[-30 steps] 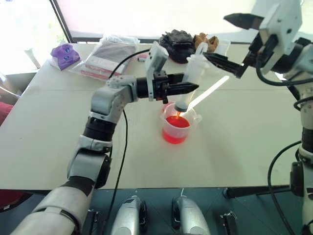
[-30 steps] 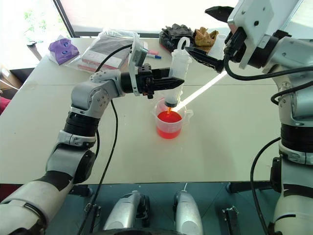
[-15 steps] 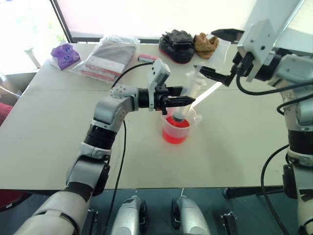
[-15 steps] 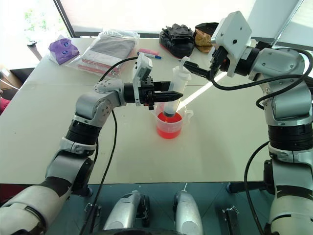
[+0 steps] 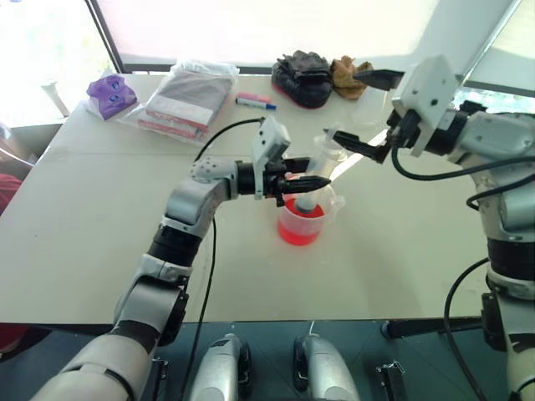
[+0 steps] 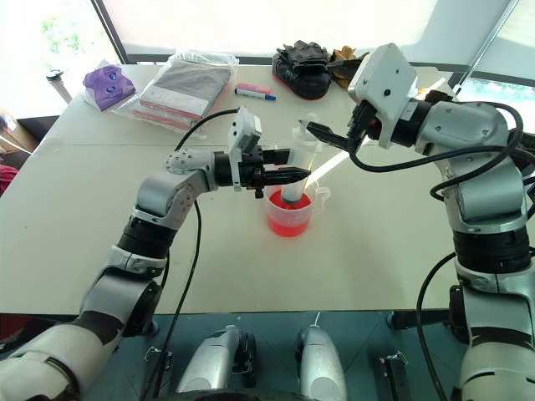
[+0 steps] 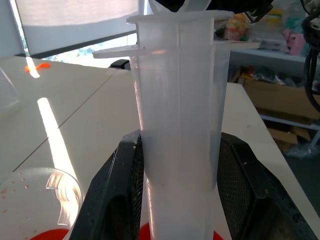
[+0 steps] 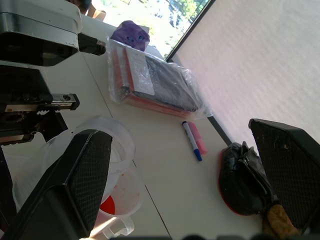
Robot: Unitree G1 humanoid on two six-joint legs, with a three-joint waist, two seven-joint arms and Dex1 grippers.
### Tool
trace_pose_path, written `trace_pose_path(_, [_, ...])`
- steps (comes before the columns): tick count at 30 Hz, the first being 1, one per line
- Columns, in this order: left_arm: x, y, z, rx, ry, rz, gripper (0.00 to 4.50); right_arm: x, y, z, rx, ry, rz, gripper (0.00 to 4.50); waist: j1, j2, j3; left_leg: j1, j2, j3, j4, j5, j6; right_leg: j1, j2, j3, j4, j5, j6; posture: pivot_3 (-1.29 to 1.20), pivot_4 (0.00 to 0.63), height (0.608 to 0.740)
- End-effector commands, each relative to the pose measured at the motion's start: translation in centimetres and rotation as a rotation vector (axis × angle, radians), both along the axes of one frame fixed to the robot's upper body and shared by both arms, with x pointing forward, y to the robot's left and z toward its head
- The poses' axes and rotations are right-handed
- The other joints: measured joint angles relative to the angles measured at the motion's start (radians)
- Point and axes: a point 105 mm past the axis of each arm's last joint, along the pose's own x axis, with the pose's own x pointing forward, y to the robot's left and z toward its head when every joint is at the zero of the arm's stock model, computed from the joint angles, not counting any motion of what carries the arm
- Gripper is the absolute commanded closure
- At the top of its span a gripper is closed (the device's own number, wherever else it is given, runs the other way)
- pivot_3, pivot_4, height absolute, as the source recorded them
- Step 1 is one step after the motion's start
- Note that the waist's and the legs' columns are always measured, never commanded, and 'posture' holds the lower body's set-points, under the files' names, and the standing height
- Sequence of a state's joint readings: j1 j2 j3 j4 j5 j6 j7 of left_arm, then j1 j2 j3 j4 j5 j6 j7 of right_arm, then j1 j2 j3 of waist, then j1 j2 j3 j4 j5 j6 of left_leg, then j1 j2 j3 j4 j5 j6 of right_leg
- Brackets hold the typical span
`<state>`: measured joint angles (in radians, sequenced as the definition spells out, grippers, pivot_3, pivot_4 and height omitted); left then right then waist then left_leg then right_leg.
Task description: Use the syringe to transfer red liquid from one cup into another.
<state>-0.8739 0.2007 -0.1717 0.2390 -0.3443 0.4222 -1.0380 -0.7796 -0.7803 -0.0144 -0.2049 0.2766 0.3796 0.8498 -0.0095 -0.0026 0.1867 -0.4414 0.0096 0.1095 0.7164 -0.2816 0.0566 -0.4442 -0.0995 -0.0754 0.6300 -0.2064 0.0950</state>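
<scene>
Gripping the syringe (image 7: 180,125) upright over the beaker (image 5: 303,224), left gripper (image 5: 313,180) clamped, right gripper (image 8: 185,175) spread wide, no legible writing

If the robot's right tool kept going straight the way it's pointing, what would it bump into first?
Probably the top of the syringe. The right tool is open and points at its plunger end, which the left tool holds over the beaker. Depth is hard to judge.

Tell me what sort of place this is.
Probably a lab or workshop room: a plain pale table beside big windows, scattered supplies like a bagged packet and marker pen, and cardboard boxes stacked behind.
</scene>
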Motion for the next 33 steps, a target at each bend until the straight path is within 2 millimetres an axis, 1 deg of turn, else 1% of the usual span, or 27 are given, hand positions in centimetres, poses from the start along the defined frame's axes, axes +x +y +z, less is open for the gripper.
trace_pose_path(1, [-0.4, -0.5, 0.1, 0.006, -0.031, -0.015, 2.94, -1.4, 1.5, 0.7, -0.007, -0.047, 0.063, 0.25, 0.000, 0.000, 0.000, 0.000, 0.000, 0.000, 0.000, 0.000, 0.000, 0.000, 0.000, 0.000, 0.000, 0.000, 0.000, 0.00, 0.150, 0.740])
trace_pose_path(3, [-0.4, -0.5, 0.1, 0.006, -0.031, -0.016, 2.94, -1.4, 1.6, 0.6, -0.008, -0.044, 0.064, 0.94, 0.000, 0.000, 0.000, 0.000, 0.000, 0.000, 0.000, 0.000, 0.000, 0.000, 0.000, -0.001, 0.000, 0.000, 0.000, 0.00, 0.150, 0.740])
trace_pose_path(6, [-0.5, -0.4, 0.1, 0.009, -0.024, -0.023, 2.94, -1.3, 1.5, 0.6, -0.007, -0.049, 0.057, 2.49, 0.000, 0.000, 0.000, 0.000, 0.000, 0.000, 0.000, 0.000, 0.001, 0.000, -0.001, -0.001, 0.000, 0.000, 0.000, 0.00, 0.150, 0.740])
trace_pose_path(7, [-0.6, -0.4, 0.0, 0.015, -0.020, -0.027, 2.94, -1.2, 1.4, 0.7, -0.007, -0.052, 0.052, 3.07, 0.000, 0.000, 0.000, 0.000, 0.000, 0.000, 0.000, 0.000, 0.001, 0.000, -0.001, -0.001, 0.000, 0.000, 0.000, 0.00, 0.150, 0.740])
trace_pose_path(9, [-0.7, -0.4, -0.3, 0.024, -0.014, -0.030, 2.94, -1.1, 1.2, 0.9, -0.007, -0.056, 0.043, 4.06, 0.000, 0.000, 0.000, 0.000, 0.000, 0.000, 0.000, 0.000, 0.001, 0.000, -0.001, -0.002, 0.000, 0.000, 0.000, 0.00, 0.150, 0.740])
trace_pose_path(10, [-0.8, -0.3, -0.4, 0.028, -0.012, -0.032, 2.94, -1.0, 1.1, 1.0, -0.006, -0.060, 0.038, 4.46, 0.000, 0.000, 0.000, 0.000, 0.000, 0.000, 0.000, 0.000, 0.001, 0.000, -0.001, -0.002, 0.000, 0.000, 0.000, 0.00, 0.150, 0.740])
trace_pose_path(17, [-1.4, -0.2, -1.2, 0.054, -0.002, -0.050, 2.94, -0.5, 0.3, 2.1, 0.019, -0.098, 0.000, 4.46, -0.001, 0.000, 0.000, 0.000, 0.000, -0.001, 0.000, 0.000, 0.001, 0.000, -0.001, -0.002, 0.000, 0.000, 0.000, 0.00, 0.150, 0.740])
trace_pose_path(25, [-1.7, -0.3, -1.8, 0.068, 0.007, -0.054, 2.94, 0.1, -0.4, 3.1, 0.031, -0.144, -0.034, 4.46, 0.000, 0.000, 0.000, 0.000, 0.000, -0.001, 0.000, 0.000, 0.001, 0.000, -0.002, -0.002, 0.000, 0.000, 0.000, 0.00, 0.150, 0.740])
trace_pose_path(33, [-1.8, -0.3, -1.9, 0.073, 0.009, -0.056, 2.94, 0.2, -0.7, 3.3, 0.032, -0.153, -0.044, 4.46, 0.000, 0.000, 0.000, 0.000, 0.000, -0.001, 0.000, 0.000, 0.000, 0.000, -0.001, -0.003, 0.000, 0.000, 0.000, 0.00, 0.150, 0.740])
